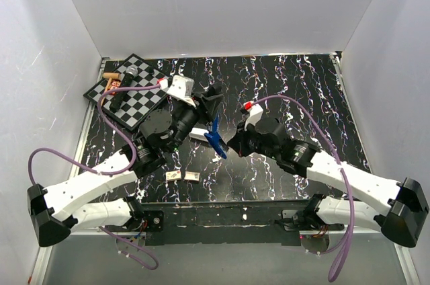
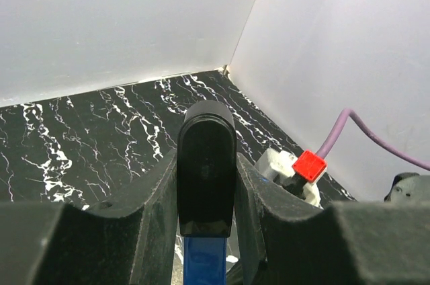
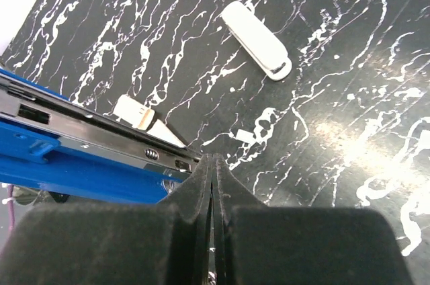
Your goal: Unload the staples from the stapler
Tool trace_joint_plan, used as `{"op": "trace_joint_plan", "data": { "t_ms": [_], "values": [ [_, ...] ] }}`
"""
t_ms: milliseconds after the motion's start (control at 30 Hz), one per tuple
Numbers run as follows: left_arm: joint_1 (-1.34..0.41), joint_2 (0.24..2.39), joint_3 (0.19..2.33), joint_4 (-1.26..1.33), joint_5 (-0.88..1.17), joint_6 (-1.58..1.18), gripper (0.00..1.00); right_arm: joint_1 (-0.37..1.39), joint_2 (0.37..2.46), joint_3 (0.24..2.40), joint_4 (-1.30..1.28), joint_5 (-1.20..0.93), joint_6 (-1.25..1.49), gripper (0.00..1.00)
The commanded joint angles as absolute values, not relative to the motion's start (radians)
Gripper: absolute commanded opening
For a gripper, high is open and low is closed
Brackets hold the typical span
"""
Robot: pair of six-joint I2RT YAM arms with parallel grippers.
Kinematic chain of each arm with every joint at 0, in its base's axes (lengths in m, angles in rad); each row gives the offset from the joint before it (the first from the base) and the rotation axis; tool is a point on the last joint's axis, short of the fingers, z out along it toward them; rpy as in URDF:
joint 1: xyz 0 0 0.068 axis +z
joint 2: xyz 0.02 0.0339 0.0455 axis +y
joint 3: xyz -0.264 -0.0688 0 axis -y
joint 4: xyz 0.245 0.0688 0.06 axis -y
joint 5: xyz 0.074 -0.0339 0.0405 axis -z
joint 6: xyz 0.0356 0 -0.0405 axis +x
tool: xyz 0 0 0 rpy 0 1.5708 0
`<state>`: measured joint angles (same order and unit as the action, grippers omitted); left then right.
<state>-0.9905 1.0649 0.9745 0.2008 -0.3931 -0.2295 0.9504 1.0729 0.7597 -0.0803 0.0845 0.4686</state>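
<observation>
Stapler (image 1: 215,139) above marbled tabletop (image 1: 306,87); white walls (image 1: 222,3)

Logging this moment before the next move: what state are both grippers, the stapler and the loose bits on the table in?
left gripper: shut on the stapler's dark end.
right gripper: shut, fingers pressed together by the rail's end.
stapler: held up, metal rail exposed along the blue arm.
white elongated piece: lying flat on the table, apart from the blue arm.
tan-white blocks: lying loose on the table.
</observation>
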Motion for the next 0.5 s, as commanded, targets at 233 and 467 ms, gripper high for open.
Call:
{"op": "trace_joint_plan", "data": {
  "t_ms": [233, 467],
  "values": [
    [-0.992, 0.939, 1.009, 0.146, -0.386, -0.238, 0.00, 0.948, 0.927, 0.910, -0.351, 0.172, 0.365, 0.01],
    [-0.991, 0.928, 1.015, 0.172, -0.391, -0.227, 0.00, 0.948, 0.861, 0.842, -0.370, 0.023, 0.426, 0.01]
  ]
}}
